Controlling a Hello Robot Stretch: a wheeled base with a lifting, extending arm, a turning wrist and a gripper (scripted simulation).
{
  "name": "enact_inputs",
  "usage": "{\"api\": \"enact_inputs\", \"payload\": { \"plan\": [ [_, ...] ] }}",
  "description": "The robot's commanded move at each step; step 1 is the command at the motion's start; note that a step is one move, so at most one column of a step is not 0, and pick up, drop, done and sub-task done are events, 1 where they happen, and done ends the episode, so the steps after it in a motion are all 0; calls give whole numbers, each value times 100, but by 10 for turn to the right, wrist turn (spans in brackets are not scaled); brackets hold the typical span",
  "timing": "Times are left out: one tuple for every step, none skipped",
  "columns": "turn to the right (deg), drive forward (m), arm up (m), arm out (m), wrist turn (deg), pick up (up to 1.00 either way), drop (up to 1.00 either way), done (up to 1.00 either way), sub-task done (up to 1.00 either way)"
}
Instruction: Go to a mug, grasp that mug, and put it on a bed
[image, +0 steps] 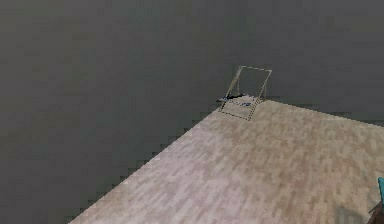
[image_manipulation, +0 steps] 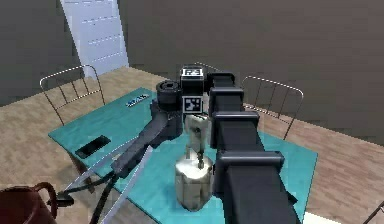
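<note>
The mug (image_manipulation: 192, 182) stands on the teal table (image_manipulation: 100, 125), just beside the gripper (image_manipulation: 108, 188), toward the arm. Whether the gripper holds anything cannot be told. It should centre squarely on the mug's body before lifting

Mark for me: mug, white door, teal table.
mug (image_manipulation: 192, 185): arm side view, on its pale side wall.
door (image_manipulation: 95, 35): arm side view, middle of the white panel.
table (image_manipulation: 110, 125): arm side view, bare teal top.
</note>
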Motion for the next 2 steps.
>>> {"api": "enact_inputs", "payload": {
  "plan": [
    [0, 0, 0, -18, 0, 0, 0, 0, 0],
    [-120, 0, 0, 0, 0, 0, 0, 0, 0]
  ]
}}
